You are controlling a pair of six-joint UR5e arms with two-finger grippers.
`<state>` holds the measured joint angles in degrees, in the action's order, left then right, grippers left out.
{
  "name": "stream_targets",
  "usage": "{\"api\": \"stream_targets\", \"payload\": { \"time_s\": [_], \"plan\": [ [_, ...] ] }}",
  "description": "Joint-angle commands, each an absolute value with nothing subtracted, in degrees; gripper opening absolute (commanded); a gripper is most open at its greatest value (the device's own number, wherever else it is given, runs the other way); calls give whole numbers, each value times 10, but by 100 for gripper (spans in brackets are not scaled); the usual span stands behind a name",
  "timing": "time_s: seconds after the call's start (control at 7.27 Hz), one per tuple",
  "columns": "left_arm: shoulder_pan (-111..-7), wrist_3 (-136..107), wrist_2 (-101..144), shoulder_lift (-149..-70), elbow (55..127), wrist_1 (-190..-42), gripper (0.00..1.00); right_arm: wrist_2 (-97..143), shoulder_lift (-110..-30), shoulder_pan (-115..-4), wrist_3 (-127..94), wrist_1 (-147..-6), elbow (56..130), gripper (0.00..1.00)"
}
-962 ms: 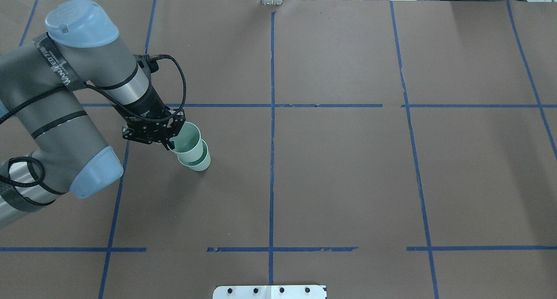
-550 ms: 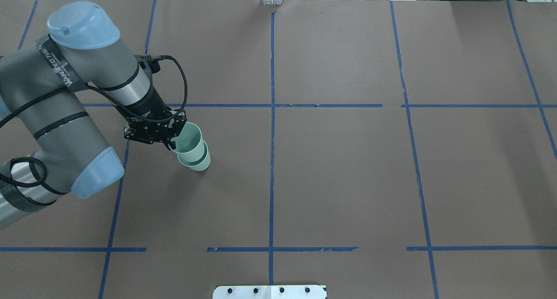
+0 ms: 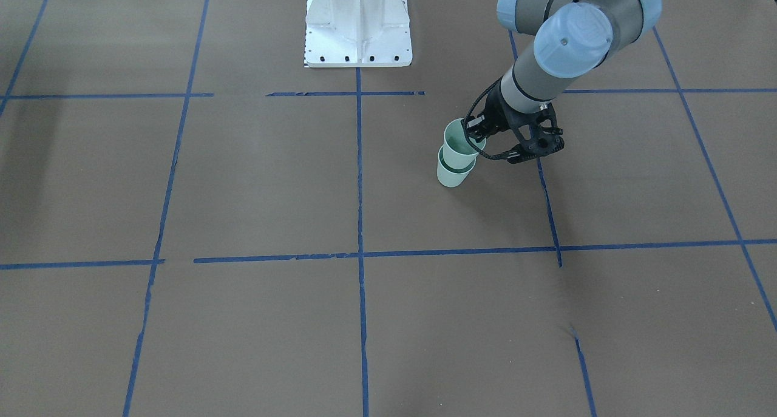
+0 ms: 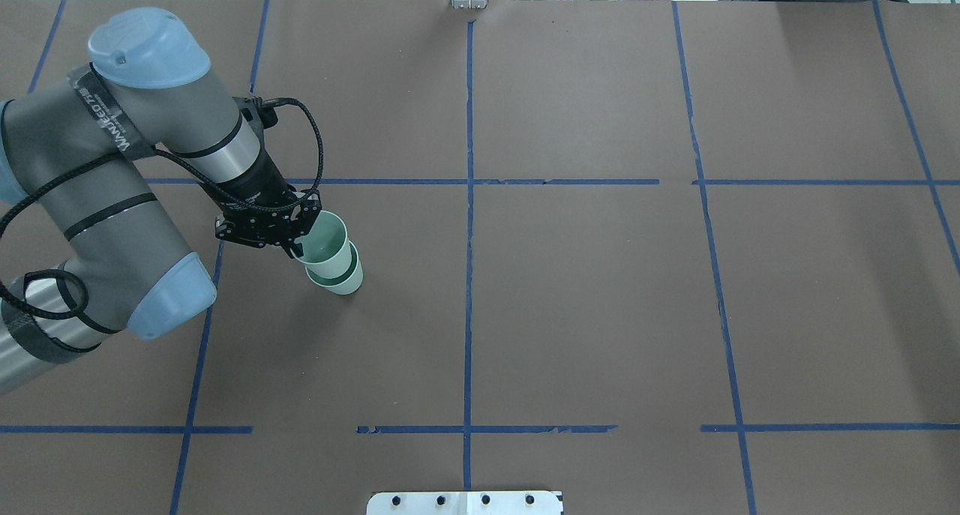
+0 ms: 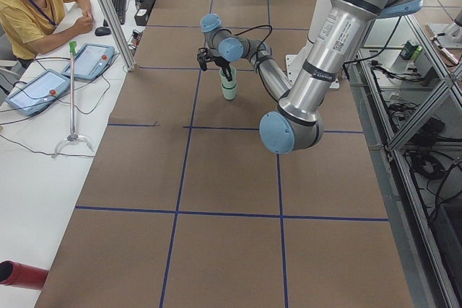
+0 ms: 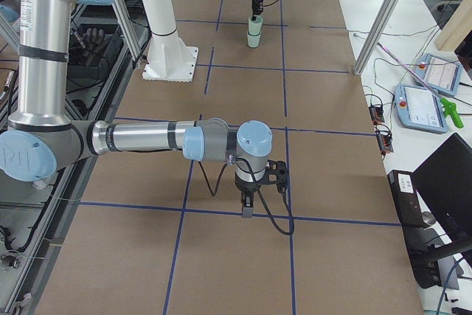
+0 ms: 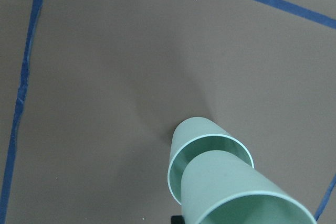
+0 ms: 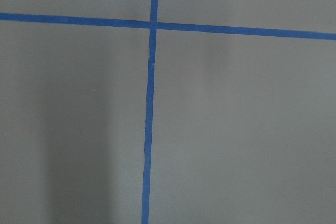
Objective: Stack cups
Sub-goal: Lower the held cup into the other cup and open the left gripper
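Observation:
Two pale mint-green cups stand left of the table's middle. The upper cup (image 4: 327,242) sits tilted, partly inside the lower cup (image 4: 348,281), which rests on the brown table. My left gripper (image 4: 298,247) is shut on the upper cup's rim on its left side. The front-facing view shows the upper cup (image 3: 456,144), the lower cup (image 3: 449,175) and the left gripper (image 3: 476,142). The left wrist view shows the upper cup (image 7: 236,192) inside the lower cup (image 7: 188,136). My right gripper (image 6: 247,210) hovers low over the table far from the cups; I cannot tell if it is open.
The white robot base plate (image 3: 358,40) lies at the table's near-robot edge. Blue tape lines (image 4: 469,275) cross the brown table. An operator (image 5: 32,5) sits at a side desk with tablets (image 5: 36,90).
The left arm's upper joints have shifted slightly. The gripper and both cups stay almost where they were.

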<state>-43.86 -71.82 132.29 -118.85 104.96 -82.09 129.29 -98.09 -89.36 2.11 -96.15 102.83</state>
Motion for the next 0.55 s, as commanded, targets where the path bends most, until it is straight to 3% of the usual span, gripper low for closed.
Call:
{"api": "stream_targets", "payload": {
  "time_s": [0.0, 0.14, 0.41],
  "plan": [
    [-439, -722, 1323, -1189, 1042, -827, 52, 1293, -981, -894, 21, -962, 1028, 100],
    [-439, -724, 1322, -1189, 1042, -827, 99, 1293, -981, -894, 21, -962, 1028, 100],
    [-439, -728, 1321, -1188, 1046, -826, 100, 1293, -981, -894, 21, -962, 1028, 100]
  ]
}}
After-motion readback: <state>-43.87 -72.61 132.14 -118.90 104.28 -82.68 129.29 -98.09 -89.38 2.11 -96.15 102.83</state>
